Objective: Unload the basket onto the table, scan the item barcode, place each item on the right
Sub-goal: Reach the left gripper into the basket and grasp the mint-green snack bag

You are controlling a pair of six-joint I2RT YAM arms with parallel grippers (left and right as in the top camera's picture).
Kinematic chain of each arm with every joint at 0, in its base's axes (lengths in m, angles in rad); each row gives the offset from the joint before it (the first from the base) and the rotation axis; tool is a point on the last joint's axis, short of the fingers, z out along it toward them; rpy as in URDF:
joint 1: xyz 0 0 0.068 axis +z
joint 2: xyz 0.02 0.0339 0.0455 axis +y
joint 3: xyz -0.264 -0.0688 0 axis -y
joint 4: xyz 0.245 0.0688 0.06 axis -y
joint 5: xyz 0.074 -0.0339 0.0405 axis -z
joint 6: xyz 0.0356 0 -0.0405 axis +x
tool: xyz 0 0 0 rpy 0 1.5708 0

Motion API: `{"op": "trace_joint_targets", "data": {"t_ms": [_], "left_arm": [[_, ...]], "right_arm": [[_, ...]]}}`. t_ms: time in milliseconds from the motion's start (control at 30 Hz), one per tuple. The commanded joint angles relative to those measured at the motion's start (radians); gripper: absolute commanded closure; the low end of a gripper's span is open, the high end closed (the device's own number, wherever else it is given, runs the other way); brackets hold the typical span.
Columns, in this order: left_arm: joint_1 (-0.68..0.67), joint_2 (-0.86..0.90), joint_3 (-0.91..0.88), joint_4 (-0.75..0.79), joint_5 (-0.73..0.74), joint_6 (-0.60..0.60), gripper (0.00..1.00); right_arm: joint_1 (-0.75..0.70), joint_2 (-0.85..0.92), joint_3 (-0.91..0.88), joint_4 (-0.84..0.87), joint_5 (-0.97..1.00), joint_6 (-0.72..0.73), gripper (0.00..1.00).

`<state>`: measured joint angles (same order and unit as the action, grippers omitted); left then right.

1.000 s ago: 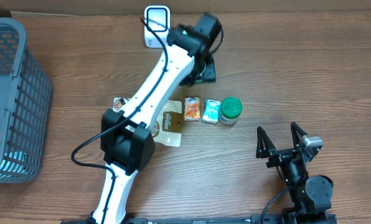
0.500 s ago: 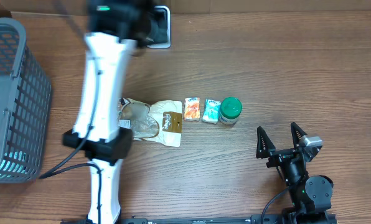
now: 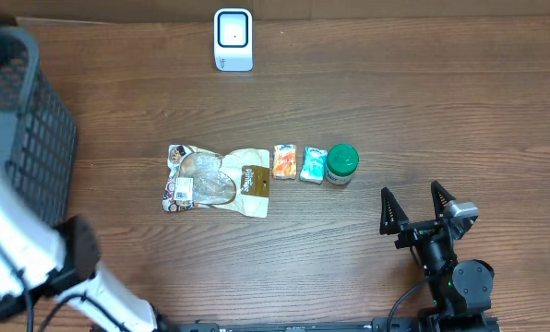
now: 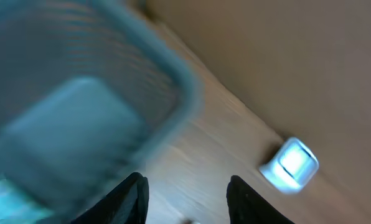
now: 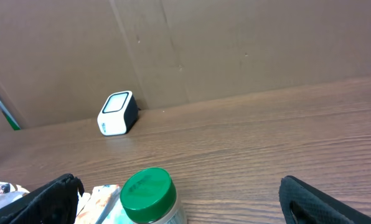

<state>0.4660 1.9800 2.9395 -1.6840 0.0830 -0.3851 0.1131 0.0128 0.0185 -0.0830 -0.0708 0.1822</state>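
Note:
The white barcode scanner [image 3: 233, 39] stands at the table's back edge and also shows in the left wrist view [image 4: 289, 163] and the right wrist view [image 5: 117, 113]. Items lie in a row mid-table: a clear snack bag [image 3: 221, 182], an orange packet [image 3: 285, 161], a blue packet [image 3: 313, 164] and a green-lidded jar [image 3: 342, 163]. My left arm [image 3: 17, 240] is a blur at the left edge. Its gripper [image 4: 187, 186] is open and empty beside the basket. My right gripper [image 3: 410, 194] rests open near the front edge, facing the jar [image 5: 147, 194].
A grey plastic basket [image 3: 35, 138] fills the far left of the table, and its rim [image 4: 173, 81] is blurred in the left wrist view. A brown cardboard wall [image 5: 235, 43] runs behind the table.
My left arm has swung fast from the scanner at the back to the left, over the basket side. The row of items and the right arm have not moved.

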Motion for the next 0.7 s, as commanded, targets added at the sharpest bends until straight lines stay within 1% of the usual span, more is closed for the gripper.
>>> {"op": "trace_joint_targets", "data": {"t_ms": [0, 100, 167, 267, 500, 667], "left_arm": [[0.166, -0.044, -0.080, -0.006, 0.026, 0.003, 0.55], [0.275, -0.040, -0.202, -0.005, 0.026, 0.003, 0.53], [0.324, -0.031, -0.297, -0.002, 0.021, 0.003, 0.50], [0.366, -0.011, -0.437, 0.034, 0.011, 0.004, 0.49], [0.390, -0.003, -0.813, 0.222, -0.013, 0.003, 0.50], [0.388, -0.003, -1.052, 0.373, -0.024, 0.003, 0.48]], "right_arm": [[0.005, -0.010, -0.010, 0.003, 0.006, -0.005, 0.00], [0.005, -0.010, -0.010, 0.003, 0.006, -0.005, 0.00], [0.005, -0.010, -0.010, 0.003, 0.006, -0.005, 0.00], [0.005, -0.010, -0.010, 0.003, 0.006, -0.005, 0.00], [0.005, -0.010, -0.010, 0.003, 0.006, -0.005, 0.00], [0.005, -0.010, -0.010, 0.003, 0.006, -0.005, 0.00]]}}
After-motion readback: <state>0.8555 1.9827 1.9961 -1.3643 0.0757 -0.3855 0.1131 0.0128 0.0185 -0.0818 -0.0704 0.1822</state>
